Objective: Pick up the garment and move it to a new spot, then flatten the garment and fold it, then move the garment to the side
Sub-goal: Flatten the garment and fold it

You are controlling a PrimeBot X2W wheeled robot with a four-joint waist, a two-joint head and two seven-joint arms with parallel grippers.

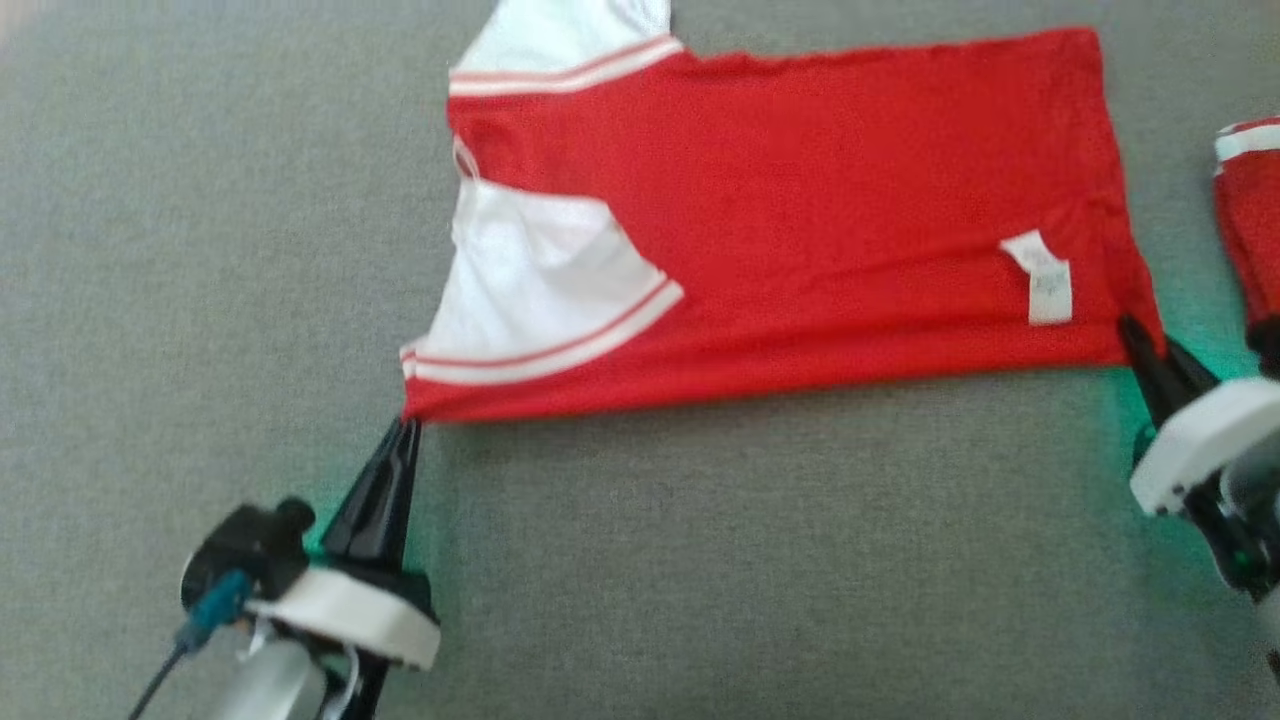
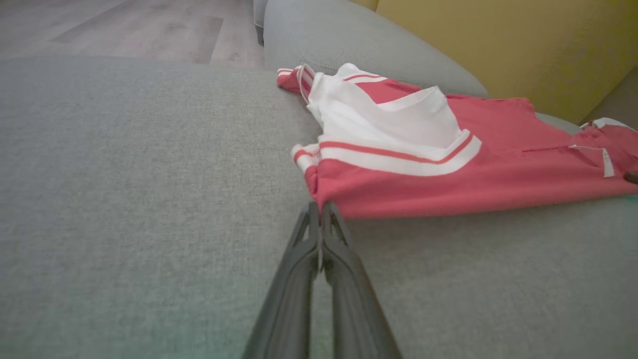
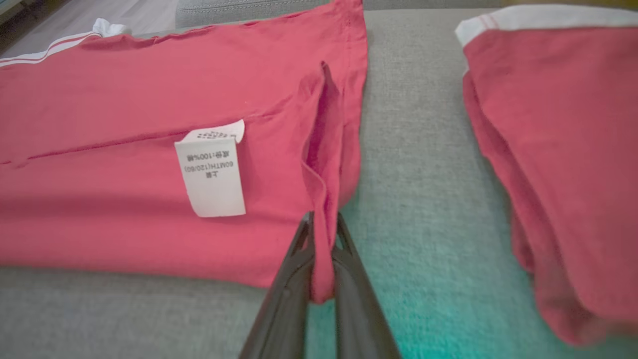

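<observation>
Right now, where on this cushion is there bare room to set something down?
Bare: the grey cushion left of the red shirt, and the near strip between left gripper and right gripper. Crowded: the right, where a second red garment leaves a narrow gap.

You're looking at a red garment (image 1: 800,200) with white sleeves (image 1: 540,280), each edged by a white band carrying a thin red stripe, and a white label (image 1: 1045,280) printed in grey. At 3 o'clock a second garment (image 1: 1250,220) is red with a white band. The sofa cushion (image 1: 700,560) is flecked grey, tinged green beside the black right gripper (image 1: 1135,335).
</observation>
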